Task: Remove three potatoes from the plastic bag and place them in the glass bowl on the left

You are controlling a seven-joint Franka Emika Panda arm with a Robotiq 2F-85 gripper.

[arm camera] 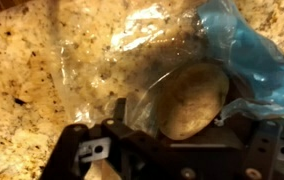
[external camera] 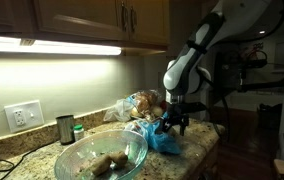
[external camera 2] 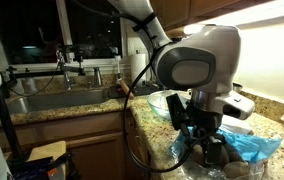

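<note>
In an exterior view: gripper low over blue plastic bag, glass bowl near. In an exterior view: bag crumpled beneath. Wrist view: jaws wide open, empty; potato inside bag. We judge it firm, smooth; grip across middle.

A home kitchen is shown. Wooden wall cabinets with metal handles are hung above a speckled granite countertop, and a strip light is mounted beneath them. A white wall outlet is set into the backsplash at the far left. In an exterior view, a steel sink with a faucet is built into the counter below a dark window, with wooden base cabinets underneath. Food is laid out on the counter: potatoes are held in a glass bowl.
</note>
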